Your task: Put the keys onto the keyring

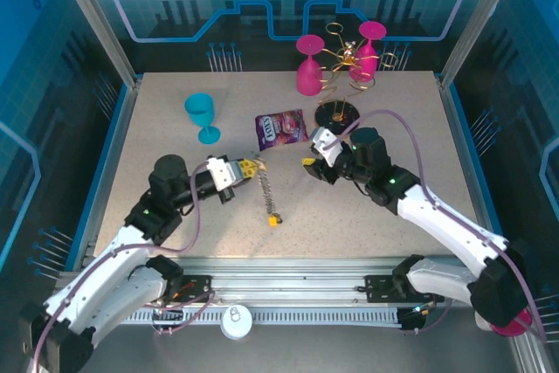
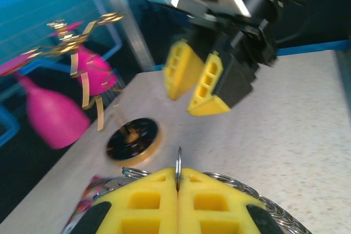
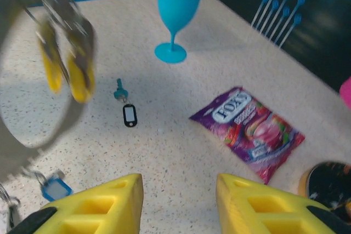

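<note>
Pinches the keyring (image 2: 178, 158) edge-on at bottom centre of the left wrist view, with the jaws of the left gripper (image 2: 177, 178) closed tight on the thin wire. Holds nothing in the right gripper (image 3: 178, 190), yellow jaws parted at the bottom of its own wrist view. Shows keys (image 1: 271, 205) strung down mid-frame overhead, and a black-tagged key (image 3: 129, 114) loose on the table (image 3: 181, 152) below the blue goblet (image 3: 175, 4).
</note>
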